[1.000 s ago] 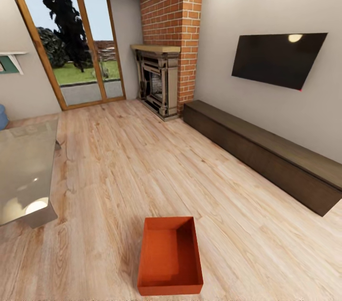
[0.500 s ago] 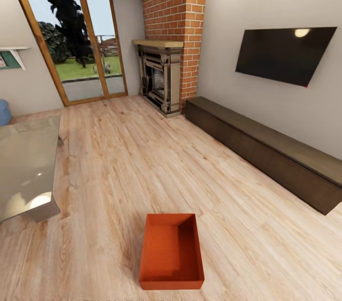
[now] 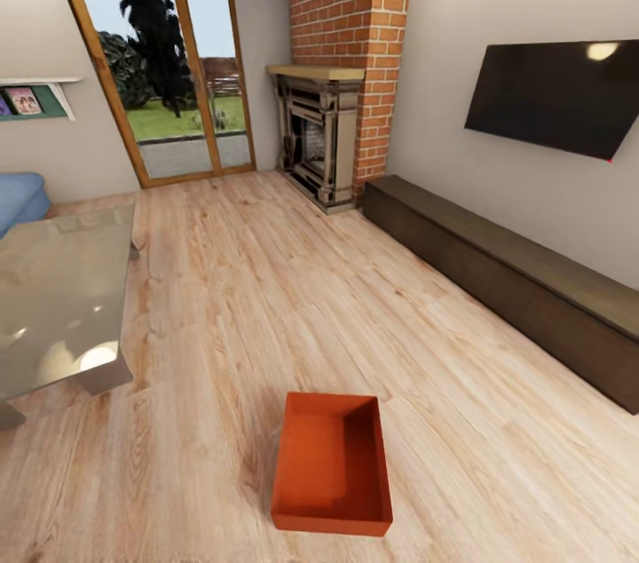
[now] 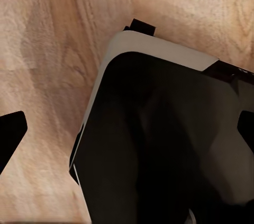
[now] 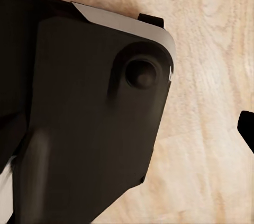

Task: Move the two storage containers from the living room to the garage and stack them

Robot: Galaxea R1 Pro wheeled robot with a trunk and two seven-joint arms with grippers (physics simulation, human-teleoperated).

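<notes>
One storage container (image 3: 333, 465) sits on the plank floor (image 3: 266, 297), low table (image 3: 58, 305) to its left, long bench (image 3: 524, 283) along the right wall, fireplace (image 3: 319, 137) in the far corner.

One red-orange storage container (image 3: 332, 465), open-topped, empty, upright on living room's light wood plank floor (image 3: 266, 297), near low grey desk (image 3: 53, 297).

Before you, light wood plank floor (image 3: 266, 297) carries one red-orange storage container (image 3: 333, 465), a grey low table (image 3: 58, 305) and a long dark bench (image 3: 506, 279).
</notes>
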